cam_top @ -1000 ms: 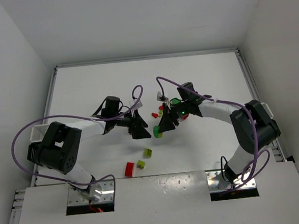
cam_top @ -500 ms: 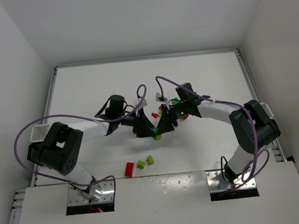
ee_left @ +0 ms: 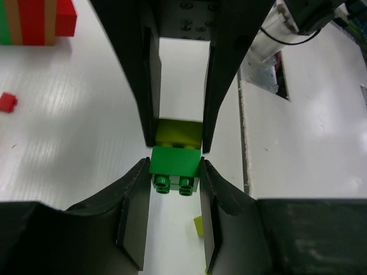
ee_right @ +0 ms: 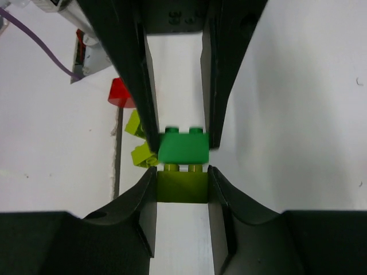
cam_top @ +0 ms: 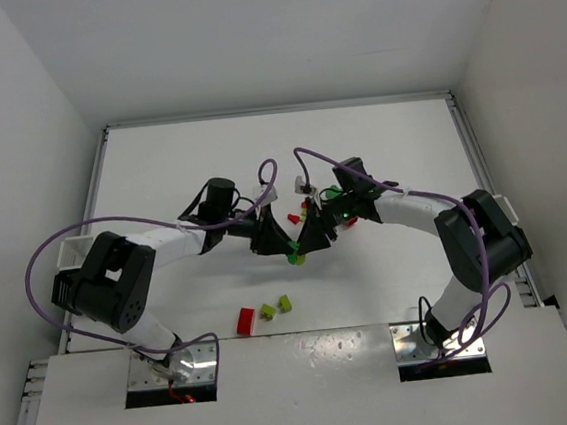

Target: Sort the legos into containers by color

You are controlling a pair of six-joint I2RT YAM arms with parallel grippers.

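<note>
While mid-table [cam_top: 377, 143], left hand [ee_left: 175, 172] opposite right hand [ee_right: 182, 179]

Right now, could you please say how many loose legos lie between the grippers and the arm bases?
3: a red brick leftmost, a lime brick beside it, a second lime brick farther right. Others may be hidden.

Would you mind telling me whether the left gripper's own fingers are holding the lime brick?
No, the left gripper clamps the green brick; the lime brick sits in the right gripper.
</note>
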